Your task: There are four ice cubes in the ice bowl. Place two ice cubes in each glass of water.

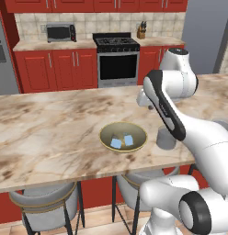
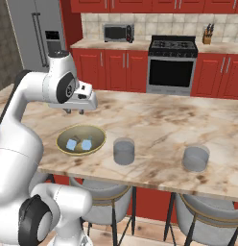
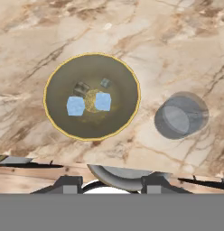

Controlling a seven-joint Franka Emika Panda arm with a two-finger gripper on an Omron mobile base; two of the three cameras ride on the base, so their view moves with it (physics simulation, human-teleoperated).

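**Pale-blue ice waiting in the bowl, tool hovering empty above it**

Pale-blue and translucent, two ice cubes [image 3: 76, 106] and [image 3: 103, 101] are lying side by side near the centre of the ice bowl [image 3: 59, 72], directly beneath the tool [image 2: 74, 111], which is hanging well above the bowl. Its jaws are standing partly apart and gripping nothing. Two smaller, darker shapes are sitting just beyond the blue pair in the hand view; whether they are more cubes or reflections is hard to tell.

The nearer glass of water [image 3: 180, 116] is standing on the marble worktop [image 3: 177, 40] just beside the bowl, off to one side of the tool. The second glass [image 2: 196, 158] is sitting farther along that same side, well apart from the first.

As a judgement, the cubes are looking light, hard and slippery, likely to squirt sideways if pinched off-centre or on a corner. The better hold would be across two flat opposite faces, fingers square to them and low on the cube. The two are lying close together, so a finger is having little room between them; the cube with the freer outer faces seems the easier one. The bowl's curved floor may let a nudged cube slide back toward the middle.
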